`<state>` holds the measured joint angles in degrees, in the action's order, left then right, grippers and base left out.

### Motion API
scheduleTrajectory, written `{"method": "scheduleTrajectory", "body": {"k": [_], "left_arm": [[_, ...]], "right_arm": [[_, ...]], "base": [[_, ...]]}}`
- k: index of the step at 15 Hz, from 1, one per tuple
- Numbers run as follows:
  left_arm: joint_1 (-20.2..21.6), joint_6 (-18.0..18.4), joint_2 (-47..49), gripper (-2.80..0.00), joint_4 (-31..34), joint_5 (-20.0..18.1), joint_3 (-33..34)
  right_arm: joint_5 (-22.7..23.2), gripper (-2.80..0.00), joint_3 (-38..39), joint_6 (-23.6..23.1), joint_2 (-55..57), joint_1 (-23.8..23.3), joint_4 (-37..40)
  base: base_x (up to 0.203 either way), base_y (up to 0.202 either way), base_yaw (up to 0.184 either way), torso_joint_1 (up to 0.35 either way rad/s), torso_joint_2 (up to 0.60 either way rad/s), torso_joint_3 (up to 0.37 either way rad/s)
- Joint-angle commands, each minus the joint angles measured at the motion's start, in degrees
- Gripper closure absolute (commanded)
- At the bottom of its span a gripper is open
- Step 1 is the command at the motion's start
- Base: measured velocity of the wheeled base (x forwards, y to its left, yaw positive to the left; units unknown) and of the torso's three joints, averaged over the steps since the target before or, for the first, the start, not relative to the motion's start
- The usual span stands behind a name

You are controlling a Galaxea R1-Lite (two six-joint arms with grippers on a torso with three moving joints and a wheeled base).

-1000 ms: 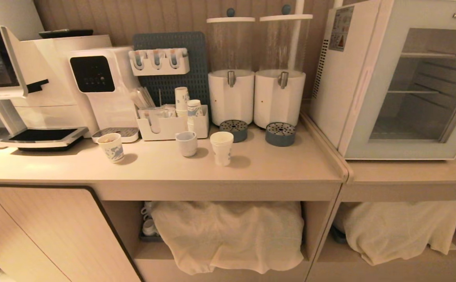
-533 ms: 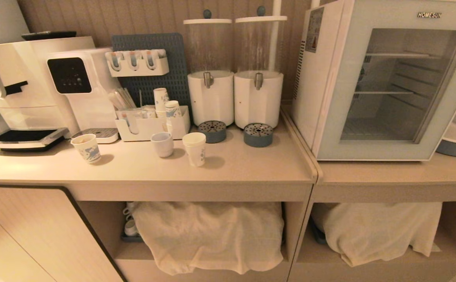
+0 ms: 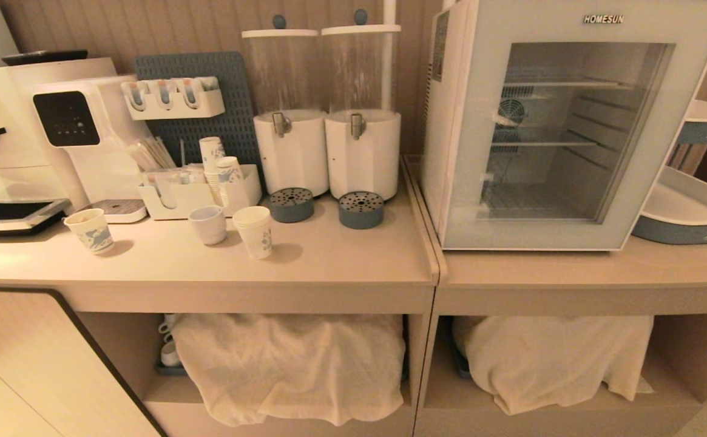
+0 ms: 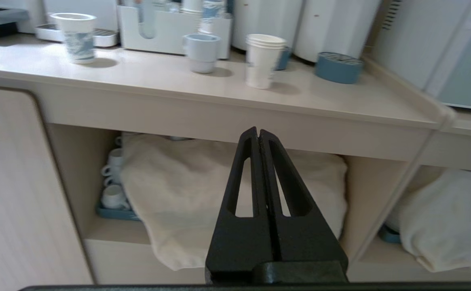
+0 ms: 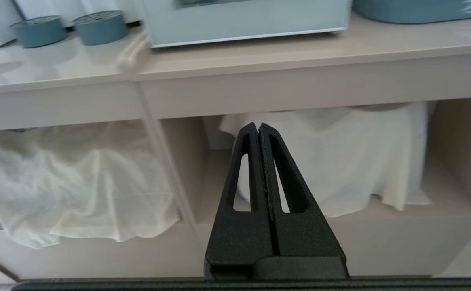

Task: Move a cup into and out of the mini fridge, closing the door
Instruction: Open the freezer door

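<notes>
Whole scene slid leftward in the head view since a second ago, from camera motion only; cups and fridge unmoved on the beige tabletop [image 3: 341, 267]. Left end effector [image 4: 258, 133] pressed fully closed, empty, held low before the open shelf with the cream cloth [image 4: 203, 194]. Above and just beyond its tips, upright on the tabletop: the white paper cup with blue print and layered rims [image 4: 264, 60], [image 3: 253, 232]. Beside that, further over, a white ceramic mug [image 3: 208, 224] and a shorter blue-printed paper cup [image 3: 90, 230]. Right end effector [image 5: 258, 129] likewise closed tight and empty, low under the tabletop edge. Above and beyond it: the white boxy mini fridge [image 3: 450, 121], its pale glass-windowed door [image 3: 578, 133] shut, wire shelves visible inside.
</notes>
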<state>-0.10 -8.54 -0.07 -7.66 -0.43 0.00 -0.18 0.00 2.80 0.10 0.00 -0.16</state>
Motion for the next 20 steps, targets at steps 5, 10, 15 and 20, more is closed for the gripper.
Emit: {"method": "scheduleTrajectory", "body": {"k": [5,10,15,20], "left_arm": [[0.0,0.1,-0.2,0.0,-0.1,0.0,2.3],[0.0,0.1,-0.2,0.0,-0.1,0.0,2.3],[0.0,0.1,-0.2,0.0,-0.1,0.0,2.3],[0.0,-0.2,-0.2,0.0,-0.1,0.0,2.3]], "right_arm": [[0.0,0.0,0.0,0.0,0.1,0.0,0.0],[0.0,0.0,0.0,0.0,0.1,0.0,0.0],[0.0,0.0,0.0,0.0,0.1,0.0,0.0],[0.0,0.0,0.0,0.0,0.1,0.0,0.0]], "base": [[0.0,-0.193,-0.002,0.004,0.0,0.003],[0.0,-0.191,-0.001,0.003,0.0,0.003],[0.0,-0.191,0.001,0.004,0.0,0.003],[0.0,-0.105,-0.002,0.001,0.0,0.002]]}}
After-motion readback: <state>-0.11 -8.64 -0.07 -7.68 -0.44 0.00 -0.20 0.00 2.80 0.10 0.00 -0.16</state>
